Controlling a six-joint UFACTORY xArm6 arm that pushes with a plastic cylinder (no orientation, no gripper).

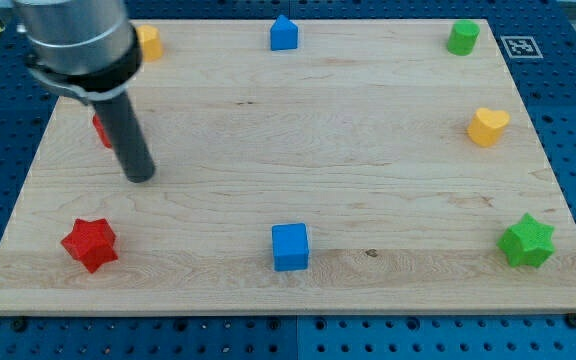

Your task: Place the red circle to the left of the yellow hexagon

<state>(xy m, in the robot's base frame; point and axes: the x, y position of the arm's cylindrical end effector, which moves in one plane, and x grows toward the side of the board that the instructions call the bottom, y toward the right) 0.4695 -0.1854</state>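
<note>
The red circle [100,130] lies near the board's left edge, mostly hidden behind my rod. My tip [140,176] rests on the board just below and to the right of it. The yellow hexagon [150,42] sits at the view's top left, partly hidden by the arm's body, above and to the right of the red circle.
A red star [90,244] lies at bottom left, a blue cube [290,247] at bottom middle, a green star [526,241] at bottom right. A yellow heart [488,126] is at right, a green cylinder-like block [462,38] at top right, a blue house-shaped block [284,33] at top middle.
</note>
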